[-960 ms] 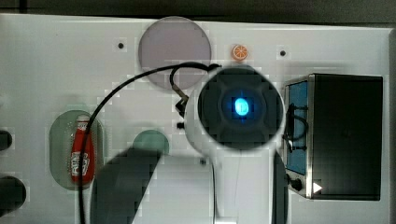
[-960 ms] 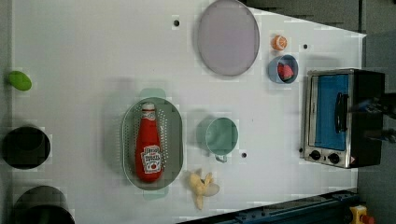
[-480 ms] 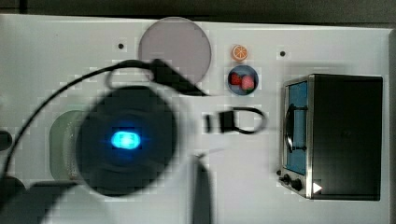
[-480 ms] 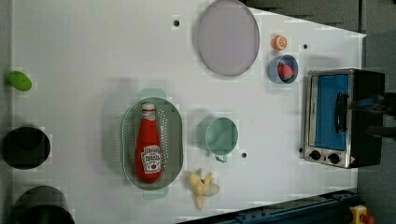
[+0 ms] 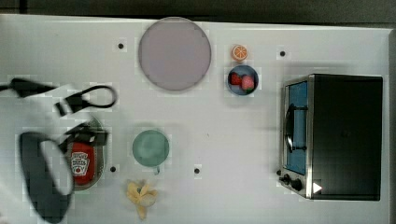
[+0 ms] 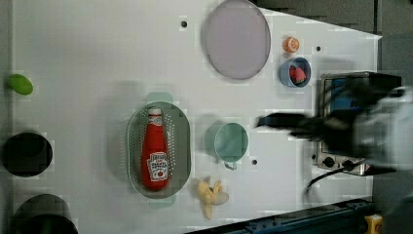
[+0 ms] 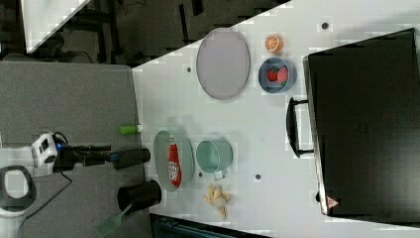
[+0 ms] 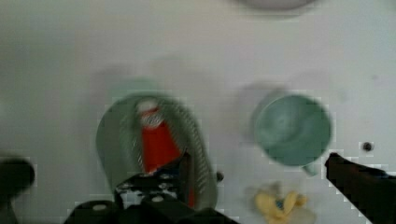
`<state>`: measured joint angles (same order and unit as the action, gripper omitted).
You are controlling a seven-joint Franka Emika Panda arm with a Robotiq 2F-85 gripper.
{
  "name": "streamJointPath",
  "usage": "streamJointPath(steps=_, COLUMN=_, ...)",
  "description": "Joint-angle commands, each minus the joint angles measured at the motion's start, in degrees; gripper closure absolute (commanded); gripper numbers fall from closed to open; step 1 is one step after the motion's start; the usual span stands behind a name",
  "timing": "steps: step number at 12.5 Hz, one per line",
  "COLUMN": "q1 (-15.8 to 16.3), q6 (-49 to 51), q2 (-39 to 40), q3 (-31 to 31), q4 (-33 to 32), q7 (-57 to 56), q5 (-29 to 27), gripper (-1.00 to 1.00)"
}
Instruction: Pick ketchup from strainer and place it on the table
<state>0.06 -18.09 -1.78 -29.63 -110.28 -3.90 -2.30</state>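
The ketchup (image 6: 155,155), a red bottle with a white cap, lies lengthwise in the pale green strainer (image 6: 183,146) on the white table (image 6: 97,58). In the top view my blurred arm hangs over the strainer (image 5: 100,136) and hides most of it. The ketchup's label end (image 5: 80,164) still shows there. The wrist view looks down on the ketchup (image 8: 156,140) in the strainer (image 8: 114,140). My gripper (image 8: 258,161) is open and empty above them. One dark finger (image 8: 183,170) overlaps the bottle's lower end, and the other finger (image 8: 359,182) is out past the green cup.
A green cup (image 6: 231,142) stands right beside the strainer, and a peeled banana (image 6: 210,194) lies below it in the left view. Further off are a lilac plate (image 5: 174,52), a blue bowl of strawberries (image 5: 243,80), an orange slice (image 5: 239,52) and a toaster oven (image 5: 336,135). Black cups (image 6: 24,153) sit at the left view's left edge.
In the top view my arm has swept from the middle of the table to the top view's left and now hangs over the strainer. The ketchup and strainer have not moved.
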Motion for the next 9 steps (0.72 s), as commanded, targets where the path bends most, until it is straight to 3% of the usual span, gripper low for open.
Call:
streamJointPath(steps=1, q1=0.4, q6=-2.1, q2=1.6, q3=-6.7, q4=0.0, q7=-0.5, q5=0.3, gripper=-1.0)
streamJointPath(steps=5, q1=1.2, q6=-8.9, q2=7.9, q3=-11.7, q4=-4.6, q7=3.9, q5=2.3, gripper=-1.0)
streamJointPath(steps=9, q1=3.0, q6=-21.3, q2=14.6, q3=-12.2, q4=-11.2, q7=11.3, q5=8.7, gripper=-1.0)
